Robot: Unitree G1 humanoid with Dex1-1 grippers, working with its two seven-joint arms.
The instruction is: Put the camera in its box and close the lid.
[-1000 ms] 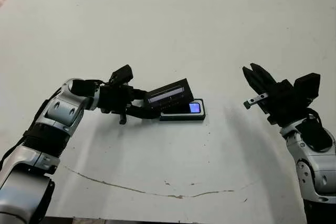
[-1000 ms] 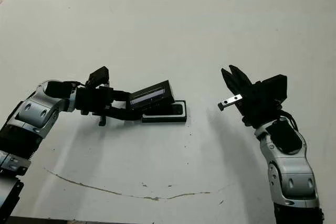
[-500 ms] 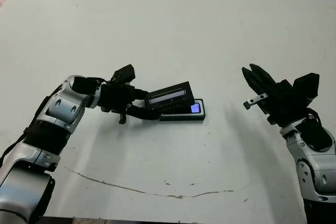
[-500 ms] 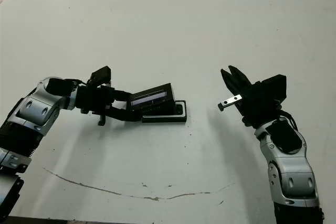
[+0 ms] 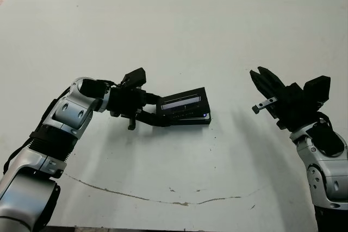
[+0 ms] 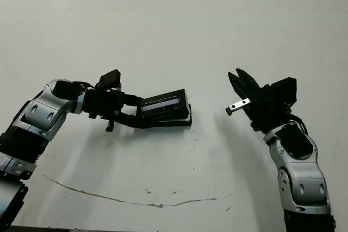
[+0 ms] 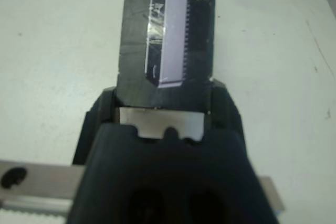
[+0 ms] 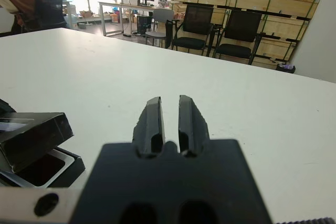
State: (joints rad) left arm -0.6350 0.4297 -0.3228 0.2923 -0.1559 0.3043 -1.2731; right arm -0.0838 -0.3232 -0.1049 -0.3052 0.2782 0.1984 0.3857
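Gripped in the left gripper (image 5: 154, 117), jaws clamped on its near end: the lid (image 5: 184, 103), silvery strip up. Over the last second, carried rightward and lowered, from a steep tilt beside the box (image 5: 187, 119) to a shallow one almost wholly over it. Camera with its bluish patch, plainly visible in the tray a second ago, now covered save for a faint glint at the box's 3 o'clock end. Lid not yet seated: 3 o'clock end higher, a wedge of gap beneath, seen in the right wrist view. Judged near done, with only levelling and pressing down left. Right gripper (image 5: 263, 84) idle well off at 3 o'clock, fingers nearly together, a thin slit between, holding nothing.
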